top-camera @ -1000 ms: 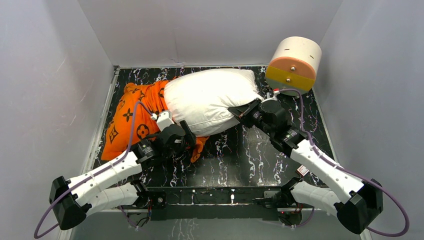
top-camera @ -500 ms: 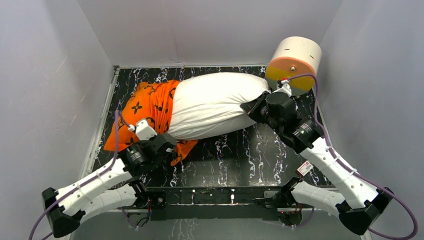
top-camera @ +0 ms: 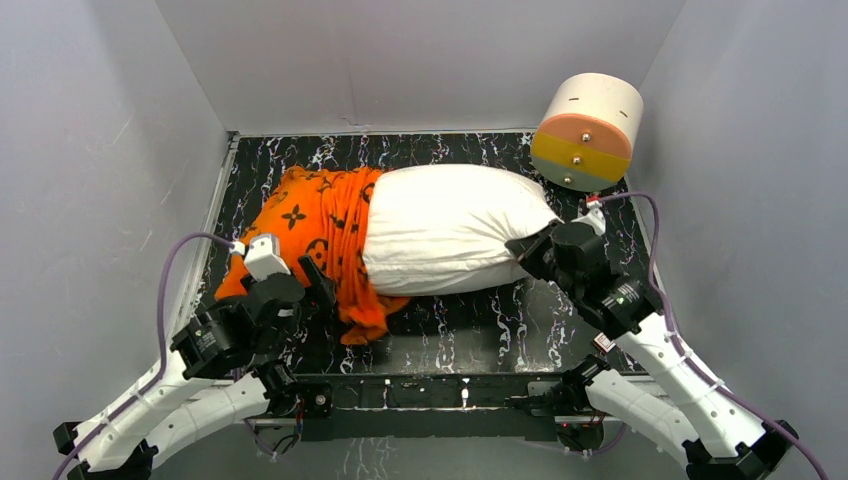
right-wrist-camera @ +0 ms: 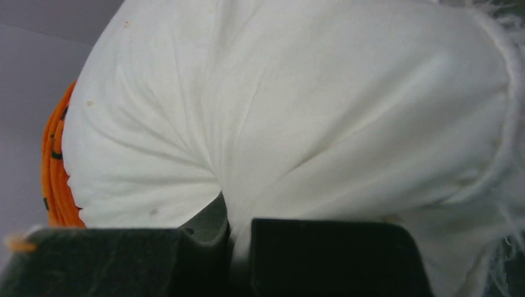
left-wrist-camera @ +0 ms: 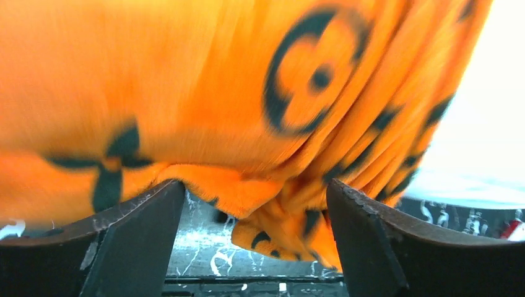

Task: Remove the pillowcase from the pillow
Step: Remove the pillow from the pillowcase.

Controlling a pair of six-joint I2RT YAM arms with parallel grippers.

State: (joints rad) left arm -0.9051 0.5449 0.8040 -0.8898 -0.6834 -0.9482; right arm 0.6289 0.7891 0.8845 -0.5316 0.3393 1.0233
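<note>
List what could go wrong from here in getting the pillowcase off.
1. The left gripper stands open at the bunched edge of the pillowcase; if it closes on a loose fold only, it may slip off.
2. The right gripper pinches just a small fold of the pillow; a hard pull could free it.
3. The pillow's right end lies near the drum; dragging it that way might knock it.

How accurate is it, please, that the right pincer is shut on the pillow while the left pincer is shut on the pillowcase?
Not quite: the left wrist view shows the left pincer open, jaws apart around the hanging edge of the pillowcase. The right pincer is indeed shut on the pillow.
</note>
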